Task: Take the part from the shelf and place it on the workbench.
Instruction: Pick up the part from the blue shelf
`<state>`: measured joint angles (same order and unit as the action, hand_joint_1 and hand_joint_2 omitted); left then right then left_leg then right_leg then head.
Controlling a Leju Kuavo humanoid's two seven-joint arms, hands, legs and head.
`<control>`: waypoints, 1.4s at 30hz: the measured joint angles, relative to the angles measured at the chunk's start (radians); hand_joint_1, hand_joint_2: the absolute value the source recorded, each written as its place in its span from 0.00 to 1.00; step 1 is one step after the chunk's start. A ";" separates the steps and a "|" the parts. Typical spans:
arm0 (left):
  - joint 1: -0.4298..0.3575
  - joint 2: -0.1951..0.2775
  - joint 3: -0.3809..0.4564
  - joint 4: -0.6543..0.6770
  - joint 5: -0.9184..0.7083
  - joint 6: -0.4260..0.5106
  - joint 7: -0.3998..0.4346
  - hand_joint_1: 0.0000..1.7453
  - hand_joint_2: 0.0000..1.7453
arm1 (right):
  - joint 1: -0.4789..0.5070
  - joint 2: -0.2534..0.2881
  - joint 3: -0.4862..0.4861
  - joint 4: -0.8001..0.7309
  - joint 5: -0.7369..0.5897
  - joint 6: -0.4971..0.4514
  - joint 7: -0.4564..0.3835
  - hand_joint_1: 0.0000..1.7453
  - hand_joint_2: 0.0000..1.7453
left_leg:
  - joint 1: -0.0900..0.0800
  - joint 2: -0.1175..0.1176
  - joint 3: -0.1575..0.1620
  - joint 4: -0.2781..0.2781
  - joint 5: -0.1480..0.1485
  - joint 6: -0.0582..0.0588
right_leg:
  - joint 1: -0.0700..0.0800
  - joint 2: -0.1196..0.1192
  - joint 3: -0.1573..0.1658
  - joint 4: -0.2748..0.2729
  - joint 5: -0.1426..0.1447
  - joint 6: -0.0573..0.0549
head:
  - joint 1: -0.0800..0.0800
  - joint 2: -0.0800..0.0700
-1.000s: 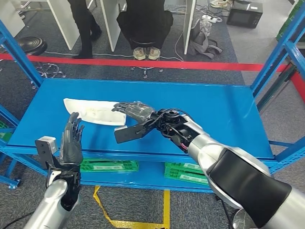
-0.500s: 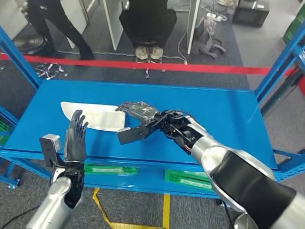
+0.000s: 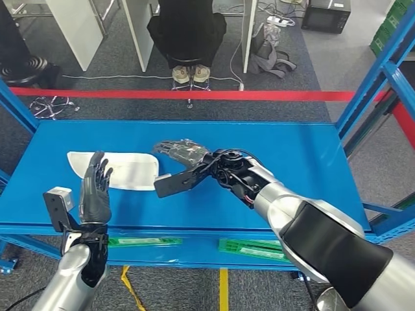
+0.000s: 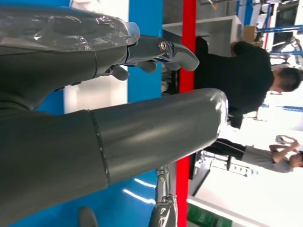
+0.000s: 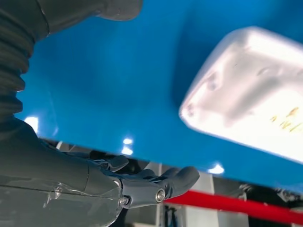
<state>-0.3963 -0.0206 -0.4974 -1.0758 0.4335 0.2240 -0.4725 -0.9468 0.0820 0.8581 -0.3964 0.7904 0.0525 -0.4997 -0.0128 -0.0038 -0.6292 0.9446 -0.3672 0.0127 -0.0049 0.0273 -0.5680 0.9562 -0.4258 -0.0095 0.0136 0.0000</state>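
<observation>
On blue shelf (image 3: 294,149) — white part (image 3: 122,170) with yellowish handwriting

Right arm (image 3: 294,214): polished silver shell, wide matte black band at the upper part, exposed black cabling with red wires at the wrist. Right hand (image 3: 183,154): dark grey fingers under clear glossy film, thick rounded dark grey thumb; small silver screw at a fingertip link (image 5: 159,194). Left arm (image 3: 69,282): silver forearm, black wrist section, grey boxed camera module (image 3: 58,199) mounted beside it. Left hand (image 3: 95,191): dark grey throughout, smooth cover, smooth grey thumb (image 4: 157,132).
</observation>
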 joint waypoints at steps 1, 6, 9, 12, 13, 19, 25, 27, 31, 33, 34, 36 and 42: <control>0.000 0.000 0.000 0.000 0.000 0.000 -0.001 0.00 0.00 | 0.002 0.000 0.000 0.000 0.000 0.000 0.000 0.00 1.00 | 0.002 0.000 0.003 -0.008 -0.001 0.002 | 0.001 0.001 0.000 -0.001 -0.001 0.005 | 0.000 0.000; 0.001 0.000 0.000 0.000 -0.001 0.000 -0.002 0.00 0.00 | -0.002 0.000 0.000 0.000 0.000 0.000 0.004 0.00 1.00 | 0.004 -0.005 0.016 -0.013 -0.005 -0.009 | 0.004 -0.003 0.018 -0.010 -0.007 -0.009 | 0.012 0.000; 0.002 0.000 0.000 0.000 -0.001 0.000 -0.002 0.00 0.00 | -0.002 0.000 0.000 0.000 0.000 0.000 0.006 0.00 1.00 | 0.003 -0.006 0.017 -0.012 -0.008 -0.004 | 0.004 -0.004 0.022 -0.015 -0.007 -0.008 | 0.018 0.000; 0.003 0.000 0.000 0.000 -0.001 0.000 -0.002 0.00 0.00 | -0.002 0.000 0.000 0.000 0.000 0.000 0.006 0.00 1.00 | 0.002 -0.006 0.017 -0.010 -0.009 -0.001 | 0.004 -0.004 0.024 -0.017 -0.006 -0.004 | 0.023 0.000; 0.003 0.000 0.000 0.000 -0.002 0.002 -0.002 0.00 0.00 | -0.002 0.001 0.000 0.000 0.000 0.001 0.006 0.00 1.00 | 0.002 -0.006 0.016 -0.009 -0.010 0.000 | 0.004 -0.004 0.024 -0.017 -0.006 -0.002 | 0.024 0.000; 0.004 0.000 0.000 0.000 -0.007 0.037 -0.007 0.00 0.00 | 0.002 0.010 0.001 -0.001 0.002 0.005 0.005 0.00 1.00 | 0.003 -0.006 0.017 -0.008 -0.010 0.001 | 0.004 -0.005 0.025 -0.018 -0.006 0.005 | 0.021 0.000; 0.005 -0.001 0.000 -0.002 -0.009 0.043 -0.007 0.00 0.00 | 0.019 0.024 0.005 -0.006 0.001 0.017 0.003 0.00 1.00 | 0.007 -0.006 0.017 -0.008 -0.009 0.000 | 0.005 -0.005 0.025 -0.018 -0.006 0.005 | 0.018 0.000; 0.004 -0.002 0.000 -0.002 -0.010 0.042 -0.007 0.00 0.00 | 0.025 0.028 0.006 -0.006 0.001 0.018 0.003 0.00 1.00 | 0.008 -0.006 0.017 -0.008 -0.009 0.000 | 0.006 -0.005 0.025 -0.017 -0.006 0.005 | 0.018 0.000; 0.002 -0.004 0.000 -0.002 -0.010 0.042 -0.007 0.00 0.00 | 0.035 0.033 0.009 -0.006 -0.001 0.019 0.000 0.00 1.00 | 0.009 -0.006 0.018 -0.009 -0.009 0.000 | 0.007 -0.005 0.025 -0.017 -0.006 0.005 | 0.017 0.000; -0.002 -0.007 0.000 -0.002 -0.008 0.042 -0.007 0.00 0.00 | 0.040 0.035 0.011 -0.006 -0.001 0.020 -0.006 0.00 1.00 | 0.009 -0.006 0.018 -0.009 -0.009 0.000 | 0.007 -0.005 0.025 -0.017 -0.006 0.005 | 0.017 0.000; -0.004 -0.009 0.000 -0.002 -0.008 0.042 -0.007 0.00 0.00 | 0.043 0.037 0.012 -0.006 -0.001 0.020 -0.009 0.00 1.00 | 0.010 -0.006 0.018 -0.009 -0.009 0.000 | 0.007 -0.005 0.025 -0.017 -0.006 0.005 | 0.017 0.000; -0.007 -0.012 0.000 -0.002 -0.005 0.042 -0.008 0.00 0.00 | 0.049 0.042 0.015 -0.006 0.000 0.021 -0.013 0.00 1.00 | 0.010 -0.006 0.018 -0.009 -0.009 0.000 | 0.007 -0.005 0.025 -0.017 -0.006 0.005 | 0.017 0.000; -0.015 -0.020 0.000 -0.002 -0.003 0.041 -0.011 0.00 0.00 | 0.064 0.060 0.025 -0.006 0.000 0.019 -0.014 0.00 1.00 | 0.010 -0.006 0.018 -0.009 -0.009 0.000 | 0.007 -0.005 0.025 -0.017 -0.006 0.005 | 0.018 0.000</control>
<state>-0.4109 -0.0408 -0.4974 -1.0773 0.4304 0.2647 -0.4835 -0.8827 0.1418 0.8836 -0.4025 0.7904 0.0717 -0.5138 -0.0032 -0.0095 -0.6116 0.9358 -0.3764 0.0124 0.0022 0.0225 -0.5432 0.9387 -0.4318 -0.0048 0.0312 0.0000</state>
